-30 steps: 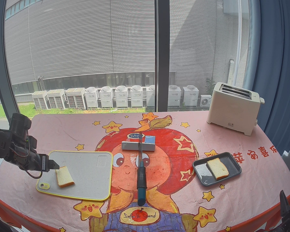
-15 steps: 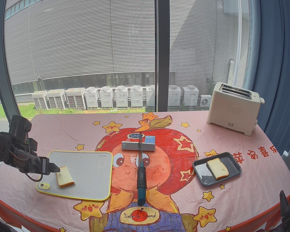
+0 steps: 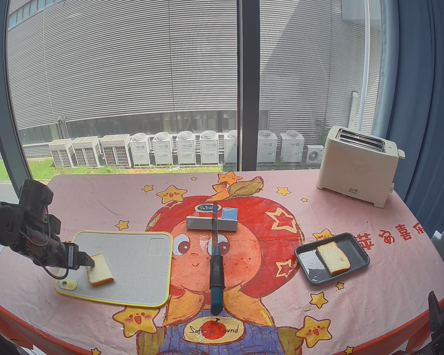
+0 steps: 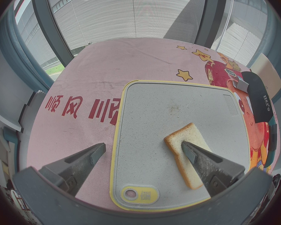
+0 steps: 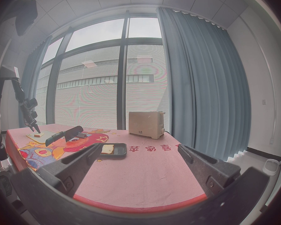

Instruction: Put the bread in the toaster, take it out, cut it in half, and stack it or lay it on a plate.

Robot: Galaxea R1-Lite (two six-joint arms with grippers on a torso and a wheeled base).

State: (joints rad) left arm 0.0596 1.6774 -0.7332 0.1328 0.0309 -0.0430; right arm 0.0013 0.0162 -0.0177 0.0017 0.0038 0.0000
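While agape, left pincer (image 4: 143, 147) beside bread (image 4: 184, 133).

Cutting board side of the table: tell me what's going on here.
The left gripper hangs open, low over the cutting board, one finger above the bread half lying there. The other half lies on the dark plate. The knife rests mid-table, untouched. The right gripper is open, holding nothing.

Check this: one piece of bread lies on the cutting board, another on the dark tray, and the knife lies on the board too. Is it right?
The knife is wrong. In the head view the knife lies on the tablecloth, between the cutting board and the tray, not on the board. The rest is right.
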